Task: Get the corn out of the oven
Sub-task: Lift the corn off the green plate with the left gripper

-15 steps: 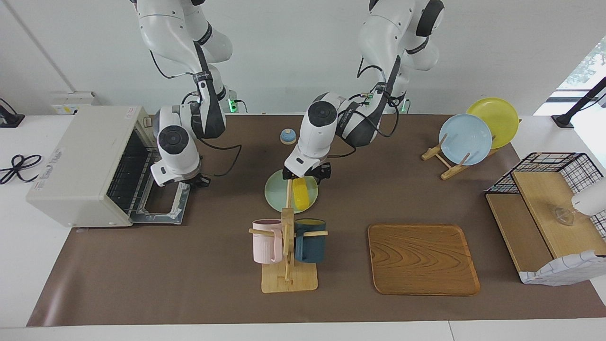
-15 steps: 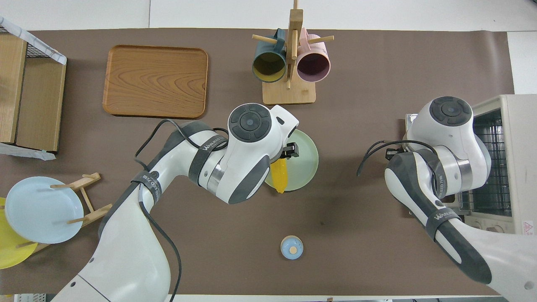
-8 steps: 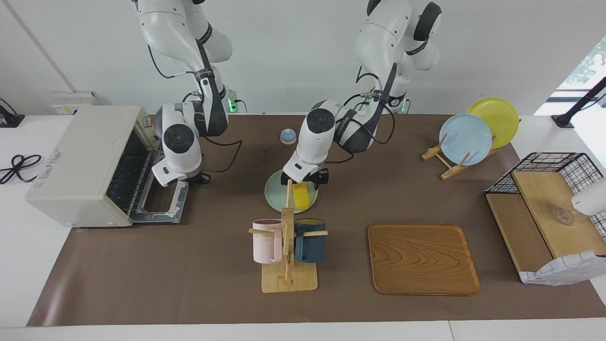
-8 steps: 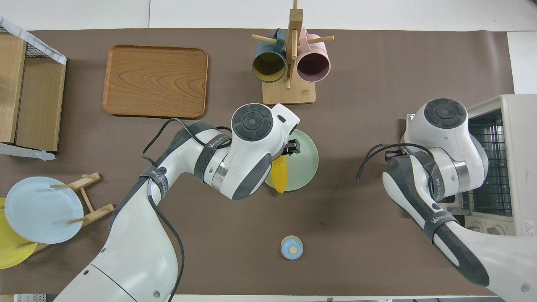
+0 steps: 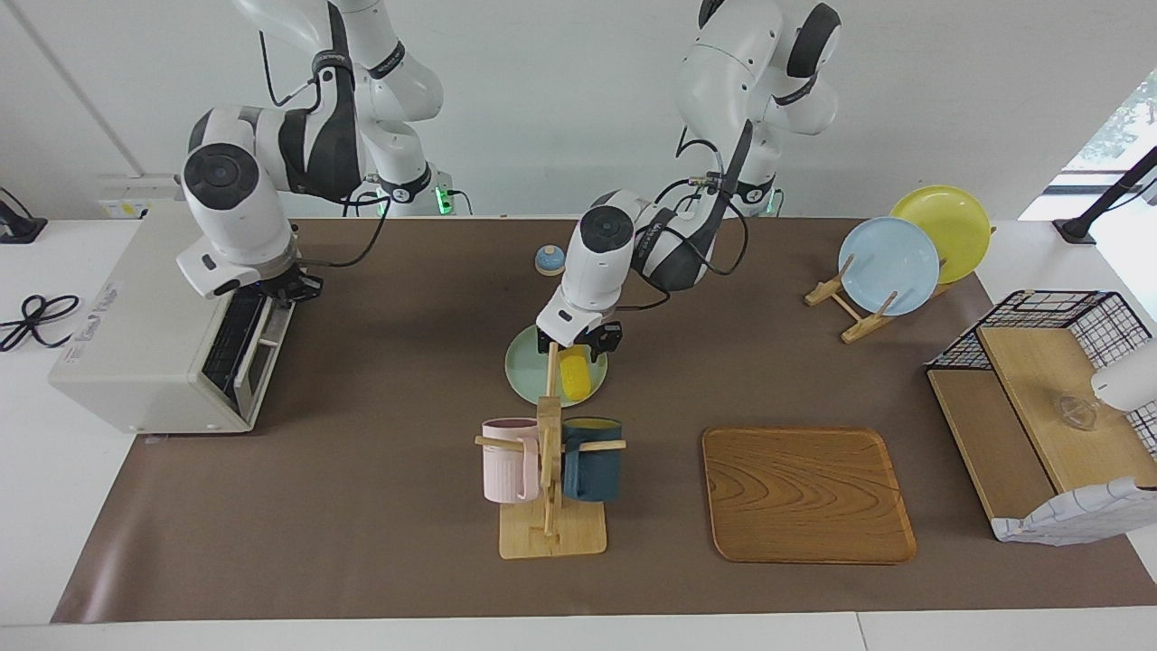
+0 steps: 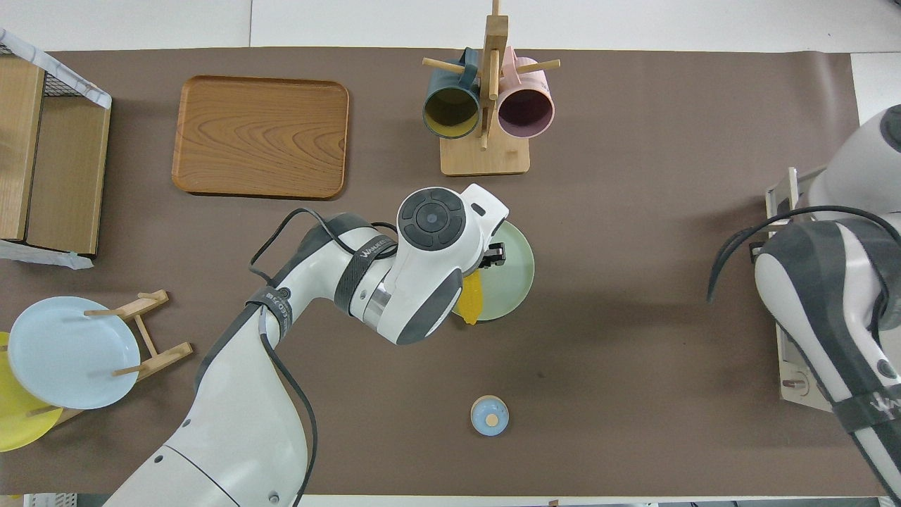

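A bright yellow corn cob [image 5: 573, 375] lies on a pale green plate [image 5: 522, 371] directly under the left gripper [image 5: 578, 344], which hangs low over the cob's middle; whether its fingers grip the cob cannot be told. The right gripper [image 5: 282, 287], fingers together, is at the upper edge of the off-white toaster oven's [image 5: 154, 325] door [image 5: 256, 350], which stands almost shut. The cob looks light, stiff and rounded, likely to roll, so its thick middle seems the surest hold.
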Motion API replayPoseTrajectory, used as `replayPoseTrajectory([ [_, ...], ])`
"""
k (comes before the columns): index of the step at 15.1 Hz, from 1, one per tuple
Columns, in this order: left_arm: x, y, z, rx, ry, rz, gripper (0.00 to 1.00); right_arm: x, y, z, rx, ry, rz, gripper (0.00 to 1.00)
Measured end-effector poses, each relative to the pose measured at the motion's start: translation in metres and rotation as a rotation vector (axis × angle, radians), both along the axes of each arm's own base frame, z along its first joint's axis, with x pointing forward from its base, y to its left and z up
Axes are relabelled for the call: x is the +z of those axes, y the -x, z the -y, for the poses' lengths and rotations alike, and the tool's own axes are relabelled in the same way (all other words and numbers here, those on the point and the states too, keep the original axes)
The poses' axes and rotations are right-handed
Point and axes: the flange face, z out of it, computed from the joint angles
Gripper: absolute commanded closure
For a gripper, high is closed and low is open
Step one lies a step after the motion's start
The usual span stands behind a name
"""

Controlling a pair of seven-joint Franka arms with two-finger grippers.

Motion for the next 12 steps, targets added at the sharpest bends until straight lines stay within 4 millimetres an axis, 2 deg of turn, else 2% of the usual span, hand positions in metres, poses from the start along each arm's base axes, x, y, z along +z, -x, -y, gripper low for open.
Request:
replayPoseTrajectory([
  [3, -0.002, 0.001, 0.0, 0.005, -0.001, -0.002, 0.34, 0.003, 0.0, 0.008, 0.02, -0.002, -0.003, 1.0],
  [5, -0.005, 0.004, 0.002, 0.01, 0.002, 0.002, 0.52, 0.004, 0.0, 0.007, 0.043, -0.005, -0.005, 1.0],
  [6, -0.007, 0.007, 0.003, 0.011, 0.003, 0.004, 0.65, 0.005, 0.0, 0.008, 0.058, -0.009, -0.005, 1.0],
  [8, -0.008, 0.009, 0.005, 0.014, 0.004, 0.005, 0.99, 0.007, 0.0, 0.016, 0.078, -0.015, -0.007, 1.0],
  [11, 0.0, 0.003, 0.003, 0.025, 0.009, 0.013, 1.0, 0.013, 0.002, 0.034, 0.095, -0.029, -0.002, 0.94],
  [12, 0.009, -0.003, 0.002, 0.033, 0.009, 0.013, 1.0, 0.015, 0.002, 0.034, 0.093, -0.038, 0.006, 0.83],
])
